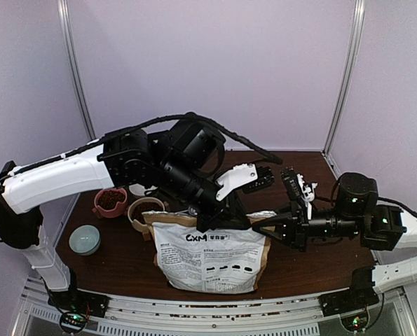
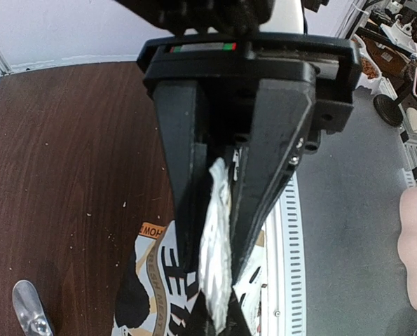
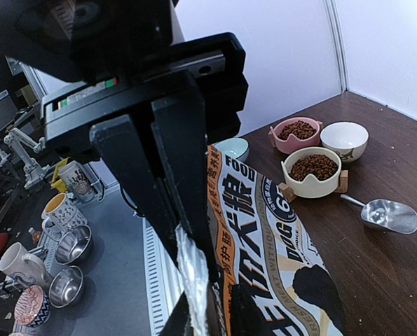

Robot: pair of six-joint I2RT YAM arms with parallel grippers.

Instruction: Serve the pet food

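The brown-and-white CXM bag (image 1: 209,257) stands upright near the front of the table. My left gripper (image 1: 219,218) comes down on the bag's top edge and is shut on the silvery lip (image 2: 215,231). From the right, my right gripper (image 1: 257,227) meets the top right corner, and the silvery lip (image 3: 194,269) sits pinched between its narrow jaws. Pet food fills the pink bowl (image 3: 297,130) and the cream bowl (image 3: 313,167). In the top view the pink bowl (image 1: 111,201) and the cream bowl (image 1: 146,210) lie left of the bag.
A silver scoop (image 3: 387,215) lies on the table beside the bag. A white bowl (image 3: 344,138) sits behind the cream one, and a pale teal bowl (image 1: 85,239) stands at the front left. The table's front edge with its slotted rail (image 2: 289,266) runs just past the bag.
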